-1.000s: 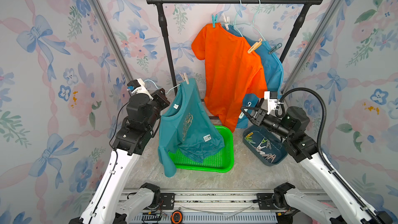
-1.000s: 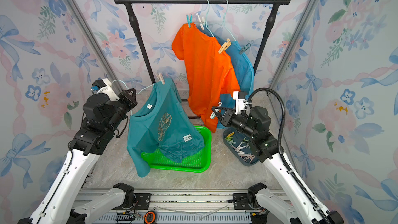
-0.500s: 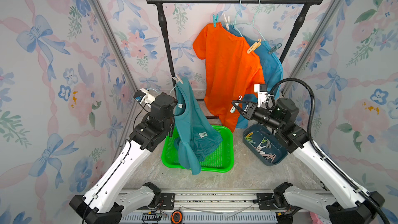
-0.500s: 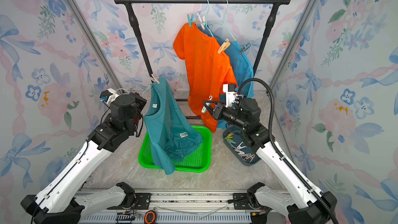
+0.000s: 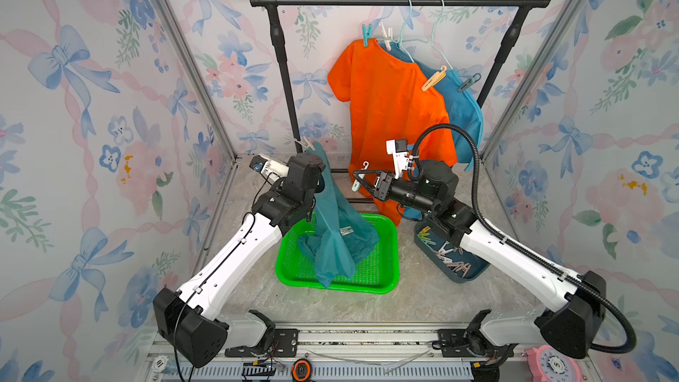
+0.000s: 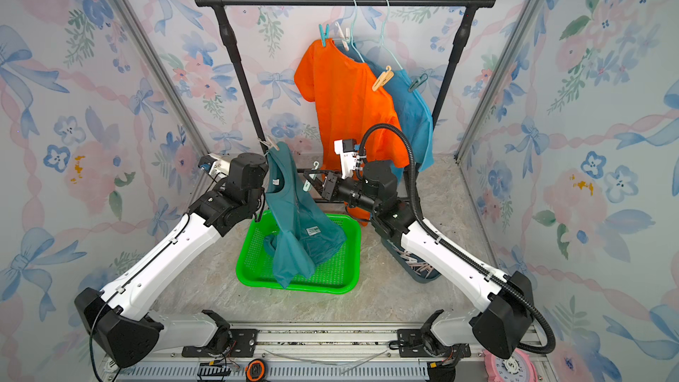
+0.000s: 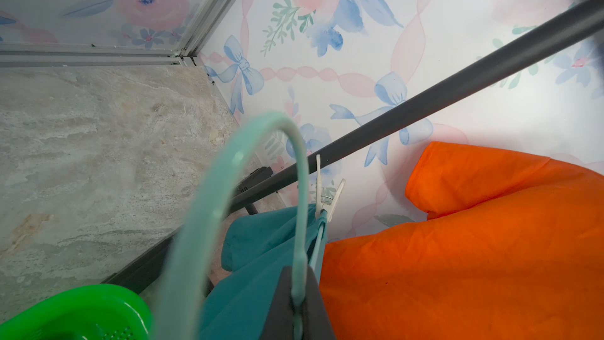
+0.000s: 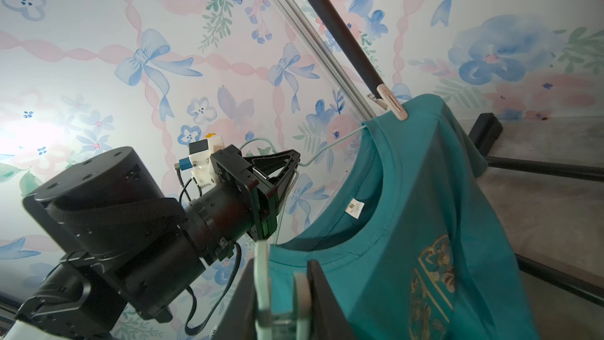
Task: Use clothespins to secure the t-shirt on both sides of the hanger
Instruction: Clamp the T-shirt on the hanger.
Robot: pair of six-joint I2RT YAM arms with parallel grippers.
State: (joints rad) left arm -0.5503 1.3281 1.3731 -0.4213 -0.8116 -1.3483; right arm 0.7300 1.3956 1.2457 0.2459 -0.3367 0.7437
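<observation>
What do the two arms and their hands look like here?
Both arms have white shells and black joints. The right arm carries a looping black ribbed hose; the left arm a thin black cable. The left hand and right hand are black, with triangular fingers and white camera mounts.

Left arm (image 5: 235,255): white shells, black joints, thin black cable.
Right arm (image 5: 514,251): white shells, black joints, ribbed black hose.
Right gripper (image 5: 358,178): black triangular fingers.
Right wrist camera (image 5: 398,152): white housing.
Left shoulder (image 5: 191,328): angular black block.
</observation>
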